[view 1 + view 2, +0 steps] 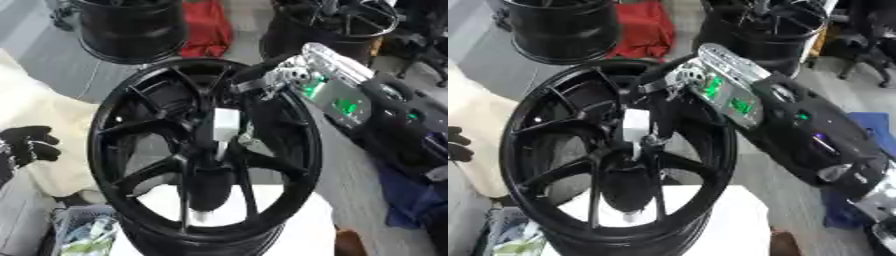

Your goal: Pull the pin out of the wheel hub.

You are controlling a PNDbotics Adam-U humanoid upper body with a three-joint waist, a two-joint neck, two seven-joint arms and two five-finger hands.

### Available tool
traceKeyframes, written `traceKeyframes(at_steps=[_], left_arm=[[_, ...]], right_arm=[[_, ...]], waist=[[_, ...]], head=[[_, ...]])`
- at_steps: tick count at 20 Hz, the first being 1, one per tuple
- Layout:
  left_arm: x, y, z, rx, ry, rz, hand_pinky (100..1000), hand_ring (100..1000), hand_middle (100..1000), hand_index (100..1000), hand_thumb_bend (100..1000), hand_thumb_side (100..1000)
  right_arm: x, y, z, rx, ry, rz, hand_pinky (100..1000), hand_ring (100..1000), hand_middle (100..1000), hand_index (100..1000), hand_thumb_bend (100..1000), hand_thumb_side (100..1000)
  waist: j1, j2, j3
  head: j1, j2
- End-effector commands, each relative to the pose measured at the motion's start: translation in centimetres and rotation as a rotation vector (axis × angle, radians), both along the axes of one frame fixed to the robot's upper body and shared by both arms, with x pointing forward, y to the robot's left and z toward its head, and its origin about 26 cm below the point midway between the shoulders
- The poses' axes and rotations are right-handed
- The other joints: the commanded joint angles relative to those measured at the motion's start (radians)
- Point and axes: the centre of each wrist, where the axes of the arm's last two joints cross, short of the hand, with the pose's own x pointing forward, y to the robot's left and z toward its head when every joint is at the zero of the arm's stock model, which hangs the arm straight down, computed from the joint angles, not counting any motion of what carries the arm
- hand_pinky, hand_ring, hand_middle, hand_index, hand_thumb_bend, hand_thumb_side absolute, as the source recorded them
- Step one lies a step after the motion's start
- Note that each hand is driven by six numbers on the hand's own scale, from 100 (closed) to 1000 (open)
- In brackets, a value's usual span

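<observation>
A black spoked wheel hub (114, 125) lies tilted on a white stand (302, 227). At its centre stands a white pin (226, 123) with a blocky head and a thin stem going down into the bore. My right arm comes in from the upper right, and my right hand (248, 107) reaches down between the spokes, its dark fingers closed against the pin's head. The fingertips blend into the black spokes. My left hand (28, 144) rests at the left edge, away from the wheel, fingers relaxed.
Two more black wheels (131, 30) (337, 22) stand at the back with a red cloth (208, 27) between them. A cream cover (35, 107) lies at the left, a bin of scraps (83, 234) at the lower left, and blue fabric (411, 202) at the right.
</observation>
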Motion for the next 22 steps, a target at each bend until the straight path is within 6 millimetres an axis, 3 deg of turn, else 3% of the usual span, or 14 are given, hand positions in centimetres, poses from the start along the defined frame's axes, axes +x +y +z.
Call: traceKeyframes(at_steps=[1, 10, 14, 19, 22], left_arm=[[0.0, 0.4, 0.8, 0.025, -0.018, 0.006, 744, 696, 682, 839, 100, 905], [-0.1, 0.5, 0.9, 0.024, -0.015, 0.009, 744, 696, 682, 839, 100, 905], [-0.2, 0.6, 1.0, 0.024, -0.017, 0.013, 745, 697, 682, 839, 100, 905], [-0.3, 0.9, 1.1, 0.025, -0.017, 0.024, 745, 696, 682, 839, 100, 905], [-0.3, 1.0, 1.2, 0.023, -0.021, 0.028, 745, 696, 683, 839, 100, 905]], right_arm=[[-0.7, -0.6, 3.1, 0.043, -0.079, 0.011, 516, 559, 498, 631, 194, 288], [-2.6, -4.1, 7.9, 0.16, -0.153, -0.052, 474, 521, 453, 582, 138, 218], [-3.4, -6.8, 10.3, 0.218, -0.192, -0.11, 468, 515, 448, 579, 138, 206], [-5.4, -14.2, 13.1, 0.309, -0.331, -0.304, 459, 494, 439, 570, 150, 169], [-6.4, -19.4, 12.3, 0.391, -0.452, -0.488, 451, 474, 431, 559, 150, 150]], waist=[[0.009, -0.019, -0.003], [0.006, -0.023, -0.01], [0.006, -0.024, -0.015], [0.004, -0.022, -0.023], [0.004, -0.018, -0.025]], head=[[-0.002, -0.001], [0.003, -0.001], [0.004, -0.001], [0.014, -0.001], [0.019, -0.002]])
